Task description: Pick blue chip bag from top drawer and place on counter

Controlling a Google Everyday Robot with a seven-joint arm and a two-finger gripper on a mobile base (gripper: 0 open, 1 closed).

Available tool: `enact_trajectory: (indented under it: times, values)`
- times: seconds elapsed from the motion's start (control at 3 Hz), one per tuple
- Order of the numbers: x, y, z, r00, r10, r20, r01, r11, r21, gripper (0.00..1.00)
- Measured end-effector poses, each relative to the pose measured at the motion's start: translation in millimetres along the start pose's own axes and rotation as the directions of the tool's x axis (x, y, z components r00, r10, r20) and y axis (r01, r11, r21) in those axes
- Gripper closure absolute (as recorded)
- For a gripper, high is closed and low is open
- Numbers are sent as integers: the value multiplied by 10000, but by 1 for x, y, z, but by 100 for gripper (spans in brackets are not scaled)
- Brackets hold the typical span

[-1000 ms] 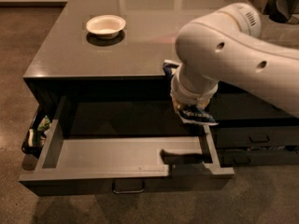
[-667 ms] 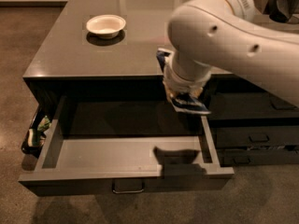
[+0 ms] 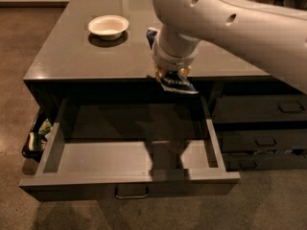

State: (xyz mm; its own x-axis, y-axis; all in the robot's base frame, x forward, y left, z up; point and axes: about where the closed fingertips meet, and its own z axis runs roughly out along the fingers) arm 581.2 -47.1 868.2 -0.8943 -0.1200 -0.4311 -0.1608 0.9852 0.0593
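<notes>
My gripper [image 3: 171, 74] hangs from the white arm over the counter's front edge, above the open top drawer [image 3: 129, 157]. It is shut on the blue chip bag [image 3: 176, 83], a dark blue crinkled bag with white lettering that hangs below the fingers, lifted clear of the drawer. Part of the bag also shows behind the wrist. The drawer is pulled fully out, its light grey inside bare, with a small metal handle at its front. The glossy grey counter [image 3: 86, 56] lies just behind the bag.
A white bowl [image 3: 108, 26] sits on the counter at the back left. Green-and-black packaging [image 3: 38, 135] sits in a dark bin left of the drawer. Narrower dark drawers with handles [image 3: 261, 140] are at the right. The floor is brown concrete.
The gripper has lifted the blue chip bag up and to the left, from beside the drawer's right wall to the level of the counter's front edge.
</notes>
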Motion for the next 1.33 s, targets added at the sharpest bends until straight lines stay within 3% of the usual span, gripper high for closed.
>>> enact_trajectory:
  times: [0.67,1.0,1.33]
  values:
    - [-61,32,33,9998,91,196,-80,9986,-521,100]
    - [-61,29,38,9999,132,112,-126,9984,-546,100]
    - [-81,24,45,9998,144,169,-135,9985,-522,100]
